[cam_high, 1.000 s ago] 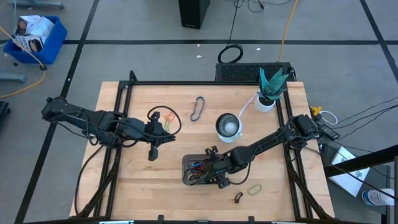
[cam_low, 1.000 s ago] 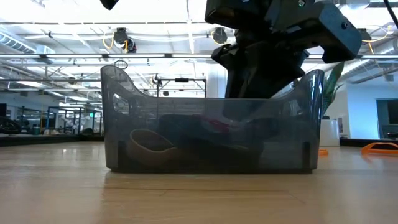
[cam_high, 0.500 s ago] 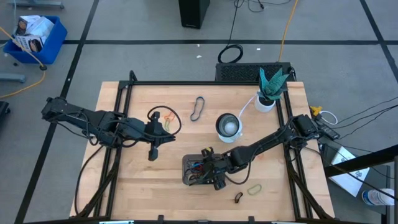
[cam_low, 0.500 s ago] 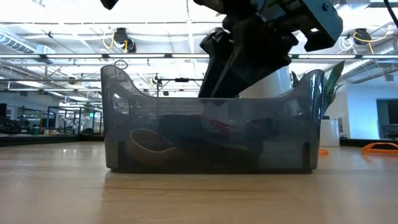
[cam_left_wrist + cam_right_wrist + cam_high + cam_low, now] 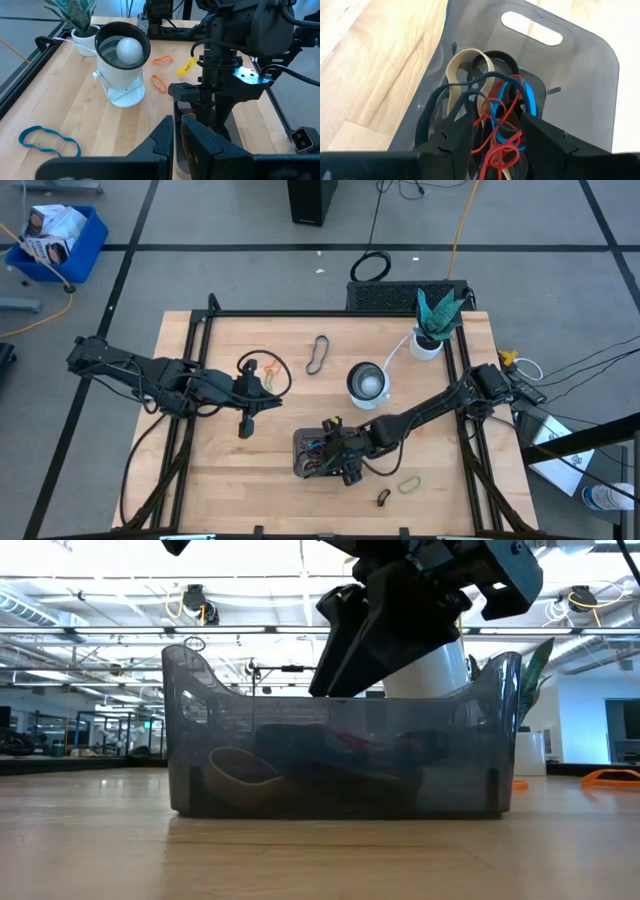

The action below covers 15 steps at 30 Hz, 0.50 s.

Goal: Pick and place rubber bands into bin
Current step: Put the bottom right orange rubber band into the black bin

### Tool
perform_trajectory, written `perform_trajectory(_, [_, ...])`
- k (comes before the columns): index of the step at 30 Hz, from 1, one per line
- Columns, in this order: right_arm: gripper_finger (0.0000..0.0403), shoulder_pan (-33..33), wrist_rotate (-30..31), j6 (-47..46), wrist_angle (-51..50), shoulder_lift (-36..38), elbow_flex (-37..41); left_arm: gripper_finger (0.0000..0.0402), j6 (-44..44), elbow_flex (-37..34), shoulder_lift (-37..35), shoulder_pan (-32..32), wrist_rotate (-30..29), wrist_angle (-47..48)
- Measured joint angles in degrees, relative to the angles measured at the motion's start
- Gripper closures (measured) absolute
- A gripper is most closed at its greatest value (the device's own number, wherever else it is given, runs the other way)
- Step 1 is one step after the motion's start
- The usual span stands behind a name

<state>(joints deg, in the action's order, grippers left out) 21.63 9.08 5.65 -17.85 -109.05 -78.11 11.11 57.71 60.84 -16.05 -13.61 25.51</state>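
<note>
The right gripper (image 5: 337, 452) hangs right over the small dark grey rectangular plastic bin (image 5: 303, 442) near the table's front edge, fingers spread apart with nothing pinched, and under them sits a tangle of thin floppy rubber bands (image 5: 492, 120) in red, blue, black and tan inside the bin. More loose bands lie out on the wooden table (image 5: 220, 480): a green loop (image 5: 409, 484) just right of the bin, and a blue loop (image 5: 318, 354) beside the round white-and-silver cup (image 5: 366, 383). The left gripper (image 5: 246, 397) waits well off to the left with its fingers together, next to a big thin black loop (image 5: 266, 373).
</note>
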Motion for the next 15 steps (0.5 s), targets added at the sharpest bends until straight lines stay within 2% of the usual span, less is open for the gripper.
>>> perform_trajectory(6, [0.0247,0.0,0.2,0.7,-1.0,3.1,0.0,0.036,0.0,0.0,0.0,0.0,0.0,0.0])
perform_trajectory(11, [0.0247,-0.1,0.2,0.6,-2.9,9.6,0.0,0.036,0.0,0.0,0.0,0.0,0.0,0.0])
perform_trajectory(15, [0.0248,-0.2,0.0,-3.3,-9.4,15.4,0.0,0.036,0.1,0.0,0.0,0.0,0.0,0.0])
